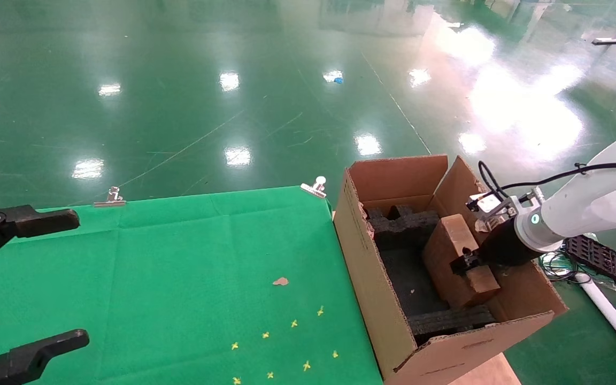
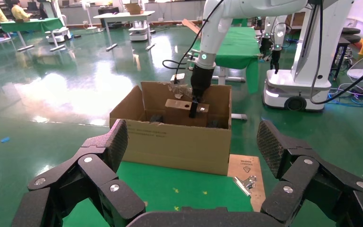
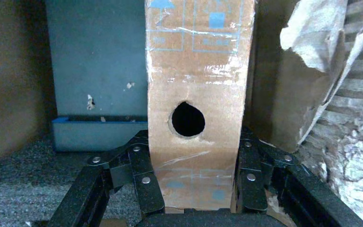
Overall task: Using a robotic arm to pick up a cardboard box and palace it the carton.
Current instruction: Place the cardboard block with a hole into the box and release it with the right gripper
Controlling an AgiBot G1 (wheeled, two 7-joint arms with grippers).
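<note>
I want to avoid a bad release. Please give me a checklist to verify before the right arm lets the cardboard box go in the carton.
1. Right gripper jaws clamp both sides of the cardboard box: ok.
2. Box is inside the carton walls: ok.
3. Box rests on the black foam: cannot tell; it sits between the foam blocks.
4. Torn flap clear of the box: ok.
5. Left gripper away, open over the green cloth: ok.

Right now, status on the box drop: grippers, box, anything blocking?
Right gripper shut on cardboard box, inside the carton. Left gripper open, parked over the green table. Box down between black foam blocks; not released.
</note>
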